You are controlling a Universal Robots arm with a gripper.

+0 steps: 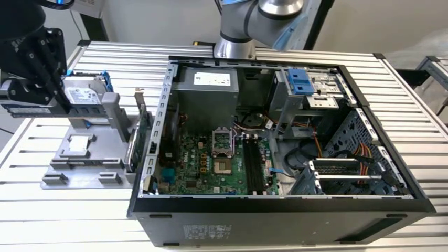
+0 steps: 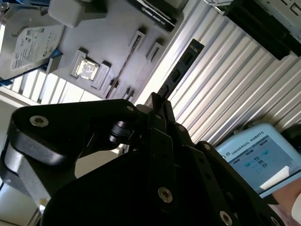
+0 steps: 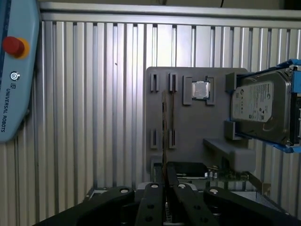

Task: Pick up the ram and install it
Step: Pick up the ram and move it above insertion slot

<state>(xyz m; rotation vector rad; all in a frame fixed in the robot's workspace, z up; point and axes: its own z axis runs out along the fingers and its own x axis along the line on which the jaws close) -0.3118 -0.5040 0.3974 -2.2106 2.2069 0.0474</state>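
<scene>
Your pincer is pinching the ram edge-on. Its long axis runs straight out from the tips over the grey fixture. The memory slots lie well off toward the exterior view's right.

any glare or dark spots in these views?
Second wrist view: the tool and the ram it grips are near-black silhouettes, the ribbed table glares bright. First wrist view: evenly lit, no glare on the hard drive. Exterior view: the case interior is shadowed.
</scene>
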